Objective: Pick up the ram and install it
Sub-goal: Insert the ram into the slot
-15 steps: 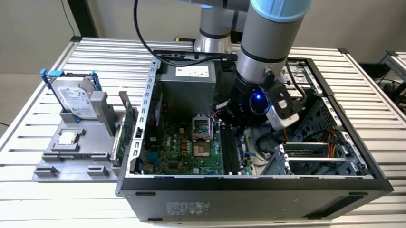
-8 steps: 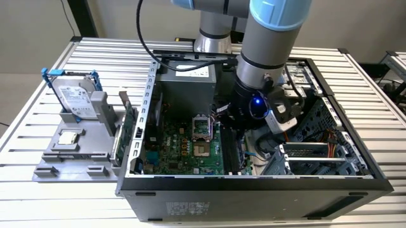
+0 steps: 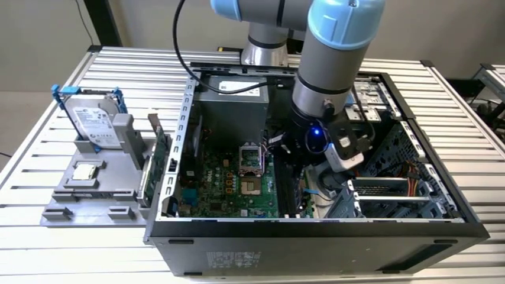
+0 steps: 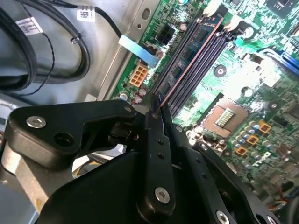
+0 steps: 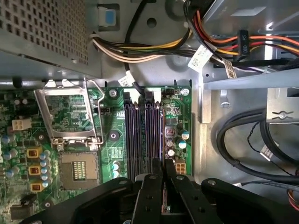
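Gripper [image 4: 159, 109] closed on the ram [image 4: 187, 60], a long thin stick seen edge-on with a reddish upper edge, held over the black memory slots [image 5: 144, 135] of the green motherboard [image 5: 70, 140], inside the open computer case [image 3: 316, 236] on the slatted table [image 3: 79, 254]

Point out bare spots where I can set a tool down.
Bare slatted table in front of the grey tray, and more at the exterior view's right of the case. Inside the case it is crowded: arm, gripper, ram, cables.
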Available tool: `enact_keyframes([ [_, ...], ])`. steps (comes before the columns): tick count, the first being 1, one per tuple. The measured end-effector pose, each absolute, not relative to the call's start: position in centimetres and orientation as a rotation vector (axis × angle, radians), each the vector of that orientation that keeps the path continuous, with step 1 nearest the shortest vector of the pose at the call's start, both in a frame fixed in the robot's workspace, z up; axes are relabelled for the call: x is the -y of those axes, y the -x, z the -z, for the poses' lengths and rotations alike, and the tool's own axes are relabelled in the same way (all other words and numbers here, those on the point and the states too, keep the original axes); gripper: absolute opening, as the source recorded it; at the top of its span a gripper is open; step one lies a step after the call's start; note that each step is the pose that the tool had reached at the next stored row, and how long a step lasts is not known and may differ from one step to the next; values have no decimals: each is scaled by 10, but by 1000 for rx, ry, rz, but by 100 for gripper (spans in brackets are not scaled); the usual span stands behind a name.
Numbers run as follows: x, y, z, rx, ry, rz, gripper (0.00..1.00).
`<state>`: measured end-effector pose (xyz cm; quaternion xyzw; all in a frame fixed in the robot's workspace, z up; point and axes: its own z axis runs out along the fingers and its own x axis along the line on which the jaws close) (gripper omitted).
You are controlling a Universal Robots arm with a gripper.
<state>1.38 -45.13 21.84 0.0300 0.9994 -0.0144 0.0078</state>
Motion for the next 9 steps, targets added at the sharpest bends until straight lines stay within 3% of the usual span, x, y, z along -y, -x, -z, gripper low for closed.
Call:
enact_keyframes([
  [9, 451, -15, -217, -3125, -94, 44, 0],
])
